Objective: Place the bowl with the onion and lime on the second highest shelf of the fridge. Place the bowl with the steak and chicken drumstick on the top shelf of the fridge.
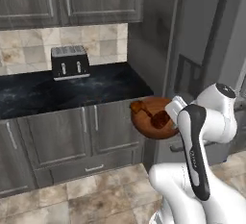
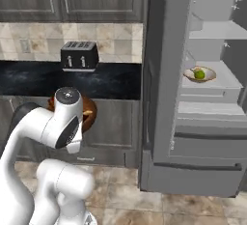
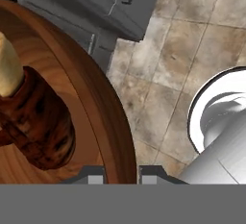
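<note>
The gripper (image 3: 122, 176) pinches the rim of the wooden bowl (image 3: 86, 91), held up before the lower cabinets (image 1: 62, 136); stiff but likely heavy with the meat (image 3: 41, 122), it could tip, so a deep rim grip suits.

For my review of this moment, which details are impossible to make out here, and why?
- Steak: in the left base view, too small and dark to tell apart from the drumstick in the brown bowl.
- Brown bowl's far left side: cut off by the hand view's edge.
- Onion: too small to make out surely beside the lime in the right base view.
- Fridge interior: hidden by its door in the left base view.
</note>
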Robot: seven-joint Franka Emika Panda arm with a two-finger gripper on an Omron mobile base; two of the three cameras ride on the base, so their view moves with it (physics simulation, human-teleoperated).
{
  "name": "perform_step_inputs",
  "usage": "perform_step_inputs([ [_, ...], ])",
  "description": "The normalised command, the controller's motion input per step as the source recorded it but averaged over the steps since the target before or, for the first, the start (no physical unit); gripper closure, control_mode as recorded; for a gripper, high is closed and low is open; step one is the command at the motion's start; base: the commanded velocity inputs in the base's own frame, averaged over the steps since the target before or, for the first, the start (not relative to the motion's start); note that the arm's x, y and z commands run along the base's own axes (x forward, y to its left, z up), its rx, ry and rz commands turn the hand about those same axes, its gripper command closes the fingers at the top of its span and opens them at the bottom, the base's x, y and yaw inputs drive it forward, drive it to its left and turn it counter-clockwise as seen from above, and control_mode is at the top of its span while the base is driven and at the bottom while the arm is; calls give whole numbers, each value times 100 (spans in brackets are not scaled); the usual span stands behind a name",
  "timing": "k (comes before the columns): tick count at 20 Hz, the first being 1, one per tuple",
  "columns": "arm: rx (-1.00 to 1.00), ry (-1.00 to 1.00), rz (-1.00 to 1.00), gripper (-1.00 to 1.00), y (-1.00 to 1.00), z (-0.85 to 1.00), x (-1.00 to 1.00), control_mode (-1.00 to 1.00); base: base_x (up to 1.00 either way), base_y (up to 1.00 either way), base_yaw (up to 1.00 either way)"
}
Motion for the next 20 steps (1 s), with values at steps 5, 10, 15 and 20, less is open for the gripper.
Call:
perform_step_inputs([
  [5,0,0,0,100,0,0,0,100,-62,-50,-57],
  [10,0,0,0,100,0,0,0,100,12,-100,-36],
  [15,0,0,0,100,0,0,0,100,80,-100,-21],
  [20,0,0,0,100,0,0,0,100,100,-66,1],
])
